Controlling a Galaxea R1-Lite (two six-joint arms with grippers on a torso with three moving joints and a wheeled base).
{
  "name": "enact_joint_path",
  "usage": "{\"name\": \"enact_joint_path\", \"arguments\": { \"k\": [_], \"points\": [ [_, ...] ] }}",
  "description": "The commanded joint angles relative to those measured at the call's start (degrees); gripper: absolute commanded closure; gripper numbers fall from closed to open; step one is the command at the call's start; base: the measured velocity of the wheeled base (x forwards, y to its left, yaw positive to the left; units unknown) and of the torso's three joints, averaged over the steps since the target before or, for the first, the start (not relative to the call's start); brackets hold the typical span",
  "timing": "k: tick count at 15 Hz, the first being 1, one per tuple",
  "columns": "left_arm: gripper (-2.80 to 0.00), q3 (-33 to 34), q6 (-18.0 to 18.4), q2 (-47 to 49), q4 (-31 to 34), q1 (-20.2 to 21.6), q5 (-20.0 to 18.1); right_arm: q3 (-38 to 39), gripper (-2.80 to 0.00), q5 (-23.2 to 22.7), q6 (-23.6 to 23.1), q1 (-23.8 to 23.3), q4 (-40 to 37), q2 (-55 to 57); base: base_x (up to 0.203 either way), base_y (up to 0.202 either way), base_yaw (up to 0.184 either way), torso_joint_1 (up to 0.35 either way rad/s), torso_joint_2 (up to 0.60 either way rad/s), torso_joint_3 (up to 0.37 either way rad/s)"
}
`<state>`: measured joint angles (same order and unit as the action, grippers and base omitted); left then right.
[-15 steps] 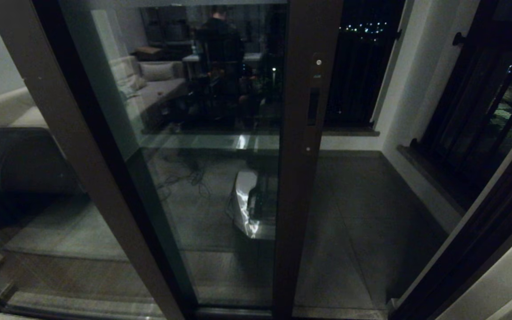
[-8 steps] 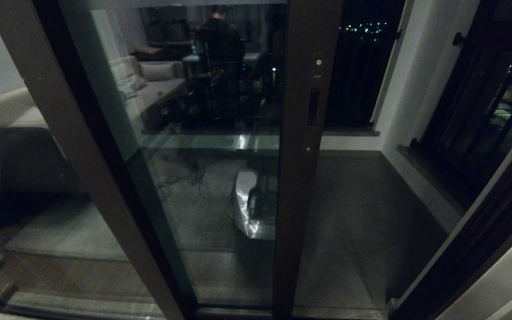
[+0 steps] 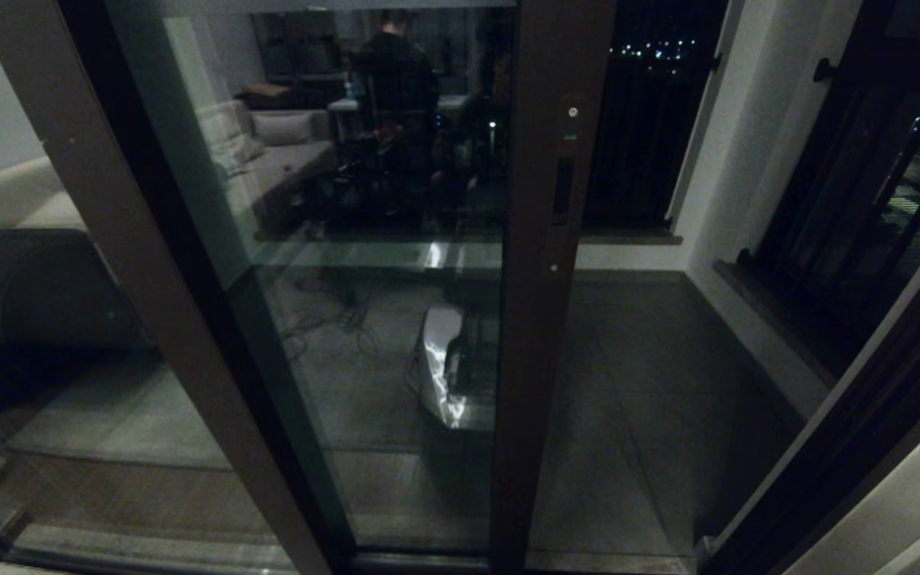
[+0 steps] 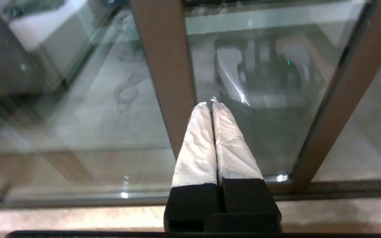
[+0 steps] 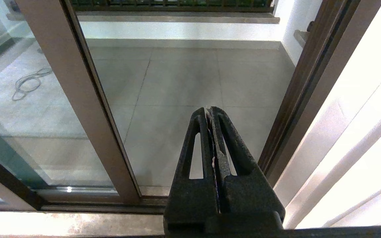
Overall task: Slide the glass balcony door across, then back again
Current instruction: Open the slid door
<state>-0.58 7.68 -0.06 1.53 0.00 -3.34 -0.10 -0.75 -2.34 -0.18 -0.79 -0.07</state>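
The glass balcony door [image 3: 348,263] stands partly slid across, its brown metal stile with a recessed black slot handle [image 3: 562,190]. The left hand [image 4: 209,105], fingers pressed together, hangs before its glass; the right hand [image 5: 209,110], likewise closed, faces the open gap.

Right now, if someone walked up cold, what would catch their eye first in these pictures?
First, the glass balcony door, standing partly open in the middle of the head view, its dark brown stile carrying a black slot handle. To its right, an open gap shows the tiled balcony floor. Both the left gripper and right gripper hang low before the door, fingers shut, touching nothing.
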Motion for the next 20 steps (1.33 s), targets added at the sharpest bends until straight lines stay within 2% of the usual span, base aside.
{"name": "enact_joint_path", "arguments": {
  "k": [1, 5, 8, 10, 11, 12, 14, 15, 17, 20],
  "points": [
    [0.0, -4.57, 0.7, 1.53, 0.29, 0.02, -0.88, 0.01, 0.0, -0.04, -0.03, 0.01, -0.01, 0.07, 0.0, 0.0, 0.0, 0.0, 0.0, 0.0],
    [0.0, -25.31, -0.86, 20.1, 0.71, 0.16, -6.34, 0.01, 0.0, -0.04, -0.03, 0.01, -0.01, 0.07, 0.0, 0.0, 0.0, 0.0, 0.0, 0.0],
    [0.0, -40.53, -3.09, 37.08, 0.74, 0.07, -12.36, 0.01, 0.0, -0.04, -0.03, 0.01, -0.01, 0.07, 0.0, 0.0, 0.0, 0.0, 0.0, 0.0],
    [0.0, -50.67, -6.12, 49.08, 0.66, -2.01, -14.47, 0.01, 0.0, -0.04, -0.03, 0.01, -0.01, 0.07, 0.0, 0.0, 0.0, 0.0, 0.0, 0.0],
    [0.0, -55.55, -8.37, 54.59, 0.6, -4.55, -14.2, 0.01, 0.0, -0.04, -0.03, 0.01, -0.01, 0.07, 0.0, 0.0, 0.0, 0.0, 0.0, 0.0],
    [0.0, -60.32, -10.93, 60.1, 0.54, -9.45, -12.23, 0.01, 0.0, -0.04, -0.03, 0.01, -0.01, 0.07, 0.0, 0.0, 0.0, 0.0, 0.0, 0.0],
    [0.0, -68.57, -15.74, 70.26, 0.05, -21.88, -4.36, 0.01, 0.0, -0.04, -0.03, 0.01, -0.01, 0.07, 0.0, 0.0, 0.0, 0.0, 0.0, 0.0],
    [0.0, -72.55, -17.81, 75.68, -0.94, -25.48, -0.94, 0.01, 0.0, -0.04, -0.03, 0.01, -0.01, 0.07, 0.0, 0.0, 0.0, 0.0, 0.0, 0.0],
    [0.0, -79.8, -20.64, 85.92, -4.21, -30.07, 3.4, 0.01, 0.0, -0.04, -0.03, 0.01, -0.01, 0.07, 0.0, 0.0, 0.0, 0.0, 0.0, 0.0],
    [0.0, -88.49, -22.6, 97.25, -7.78, -36.45, 6.11, 0.01, 0.0, -0.04, -0.03, 0.01, -0.01, 0.07, 0.0, 0.0, 0.0, 0.0, 0.0, 0.0]
  ]
}}
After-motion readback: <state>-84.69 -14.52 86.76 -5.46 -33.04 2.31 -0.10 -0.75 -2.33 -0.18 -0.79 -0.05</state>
